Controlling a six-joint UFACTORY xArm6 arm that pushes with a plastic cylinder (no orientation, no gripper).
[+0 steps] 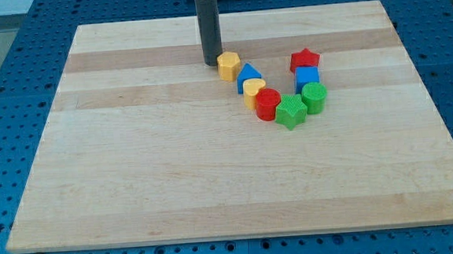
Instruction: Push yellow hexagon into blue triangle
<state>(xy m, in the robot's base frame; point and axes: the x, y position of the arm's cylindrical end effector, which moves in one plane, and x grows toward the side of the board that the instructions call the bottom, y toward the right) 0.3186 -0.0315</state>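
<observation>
Near the top centre of the wooden board [133, 148], my tip [211, 62] sits just left of the yellow hexagon [228, 65] — touching or nearly so. No jaws on this rod, so nothing to open or close. Yellow hexagon lies against the blue triangle [248, 78], upper left of it. Chain continues down-right: yellow heart [254, 94], red cylinder [268, 105], green star [291, 111], green cylinder [314, 97] — then up to blue cube [307, 79] and red star [304, 59].
</observation>
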